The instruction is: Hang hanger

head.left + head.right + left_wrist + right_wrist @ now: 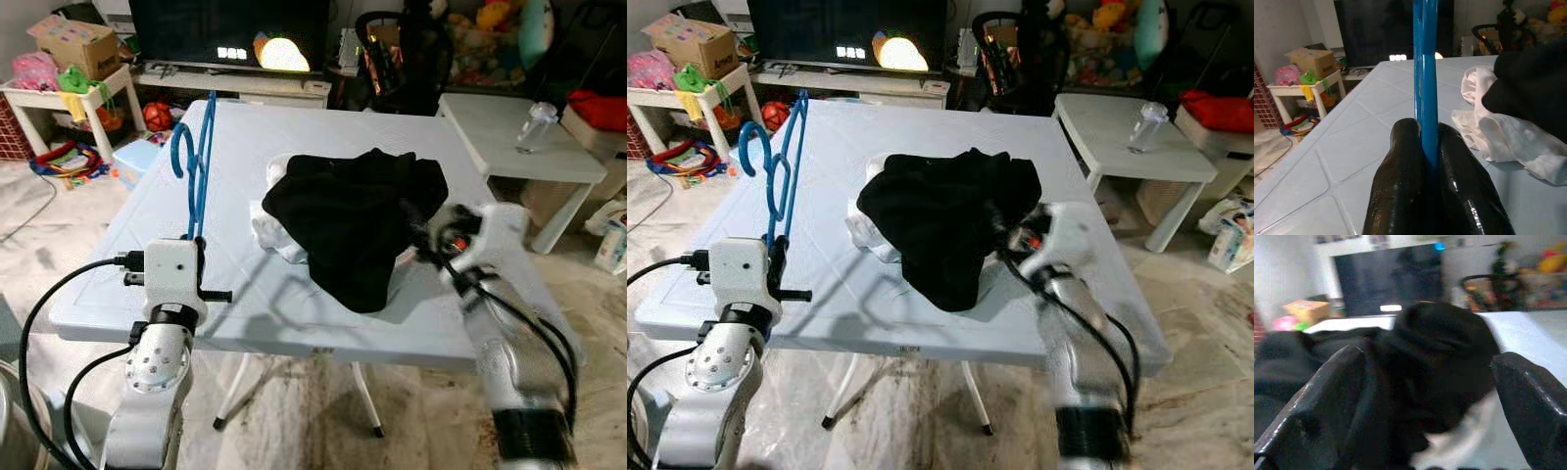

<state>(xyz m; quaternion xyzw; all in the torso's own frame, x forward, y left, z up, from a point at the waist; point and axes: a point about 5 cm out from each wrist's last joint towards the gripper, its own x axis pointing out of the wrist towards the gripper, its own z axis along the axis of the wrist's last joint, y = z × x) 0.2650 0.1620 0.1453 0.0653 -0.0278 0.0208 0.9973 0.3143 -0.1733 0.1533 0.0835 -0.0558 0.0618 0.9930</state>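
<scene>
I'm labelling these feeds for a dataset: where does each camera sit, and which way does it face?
Left eye and right eye views: on the head, looking forward and down at the white table; both arms show, the left gripper holding the blue hanger upright.
Left wrist view: along its fingers, shut on the hanger.
Right wrist view: along open fingers at the black garment.
Shared: the garment and the white cloth.

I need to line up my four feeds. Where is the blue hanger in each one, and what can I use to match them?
Left eye view: blue hanger stands upright left of centre, held by the left gripper.
Right eye view: far left, above the table's left edge.
Left wrist view: a vertical blue bar at centre, clamped between the fingers.
Right wrist view: I cannot find it.
Shared landmark: the black garment on the table.
</scene>
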